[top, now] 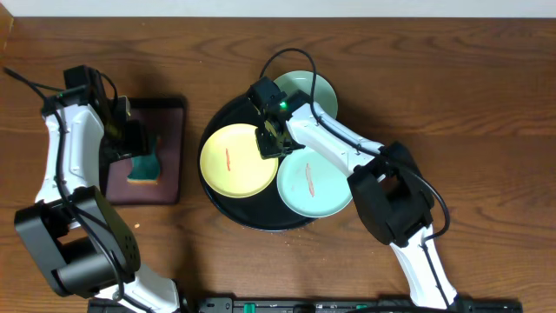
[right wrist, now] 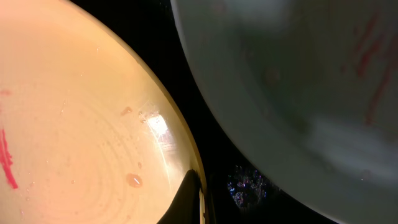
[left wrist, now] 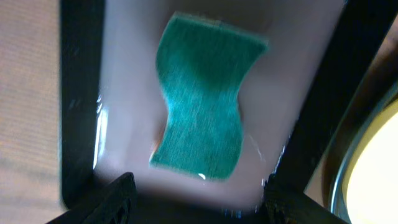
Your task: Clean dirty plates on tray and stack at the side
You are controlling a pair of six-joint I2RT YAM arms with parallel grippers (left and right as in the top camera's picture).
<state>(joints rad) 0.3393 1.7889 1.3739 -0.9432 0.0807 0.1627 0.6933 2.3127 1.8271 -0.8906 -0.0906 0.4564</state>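
Note:
The black tray holds a pale yellow plate on the left, one mint plate at the front right and another mint plate at the back. The yellow plate and the front mint plate show red smears. My right gripper is low at the yellow plate's right rim. In the right wrist view its jaws are closed on that rim of the yellow plate, beside the mint plate. My left gripper is open above a green sponge.
The sponge lies on a small maroon tray with a black rim, left of the round tray. My left gripper's fingers hover above the sponge. The yellow plate's edge shows at the right of that view.

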